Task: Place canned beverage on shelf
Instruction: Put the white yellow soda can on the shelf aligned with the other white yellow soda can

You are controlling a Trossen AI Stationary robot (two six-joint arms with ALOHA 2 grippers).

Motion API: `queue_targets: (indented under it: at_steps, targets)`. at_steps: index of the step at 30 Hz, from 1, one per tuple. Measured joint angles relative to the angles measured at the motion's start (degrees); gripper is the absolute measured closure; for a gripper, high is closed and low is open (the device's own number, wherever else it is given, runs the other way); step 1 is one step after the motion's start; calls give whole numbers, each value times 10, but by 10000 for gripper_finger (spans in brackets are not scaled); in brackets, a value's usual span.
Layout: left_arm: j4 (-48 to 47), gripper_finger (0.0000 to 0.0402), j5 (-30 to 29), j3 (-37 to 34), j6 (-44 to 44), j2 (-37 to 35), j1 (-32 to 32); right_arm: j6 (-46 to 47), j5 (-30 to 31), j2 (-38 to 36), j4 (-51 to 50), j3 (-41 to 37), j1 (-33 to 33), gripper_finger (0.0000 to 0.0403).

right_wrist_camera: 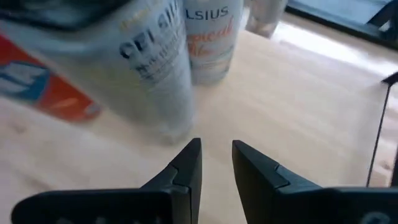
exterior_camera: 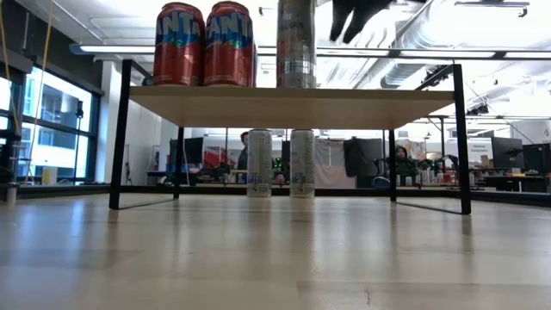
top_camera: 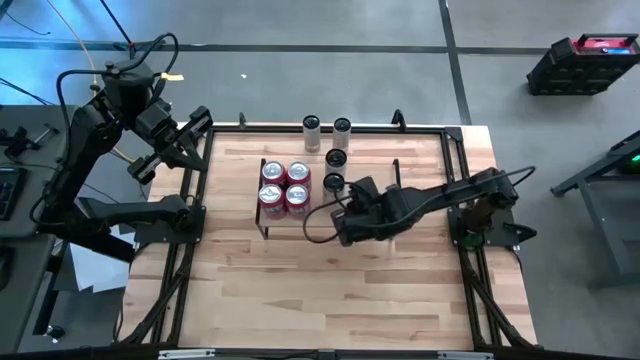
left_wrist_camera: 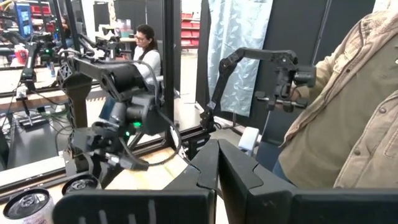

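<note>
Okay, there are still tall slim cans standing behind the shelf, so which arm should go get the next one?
Likely the right. The right gripper hangs over the low light-wood shelf, near the silver slim cans on it. The left gripper, shut, waits at the table's left edge.

Dark jointed arms (top_camera: 440, 195); black looping cables (top_camera: 320, 215).

Just ahead of the right gripper (right_wrist_camera: 216, 163), whose narrowly parted jaws hold nothing, a tall silver can (right_wrist_camera: 155, 68) blocks the way, a second can (right_wrist_camera: 208, 37) behind it and red cans (top_camera: 285, 187) beyond; bare shelf board (right_wrist_camera: 298, 112) lies open beside them.
</note>
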Motion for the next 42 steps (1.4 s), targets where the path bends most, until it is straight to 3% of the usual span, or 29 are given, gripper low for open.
queue_targets:
  at_steps: [4,8,16,21,25,28,32,38,42]
  targets:
    - [-5,401,0,0,0,0,0,-19,-34,-31,-1,43,7,328]
    - [-7,401,0,0,0,0,0,-106,-42,-53,40,96,13,327]
    - [-7,401,0,0,0,0,0,-431,-44,-55,216,142,-9,319]
    - [-7,401,0,0,-1,0,0,-561,-141,-51,302,116,-51,251]
    - [-8,401,0,0,-15,0,0,-643,-220,-50,310,97,-86,179]
    - [-7,401,0,0,-26,0,0,-707,-244,-50,308,96,-112,142]
    - [-7,401,0,0,-31,3,0,-763,-278,-50,300,96,-142,127]
    - [6,401,0,0,-61,17,0,-786,-425,-44,271,96,-198,125]
    - [20,401,-5,0,-86,30,0,-821,-475,-38,266,96,-211,123]
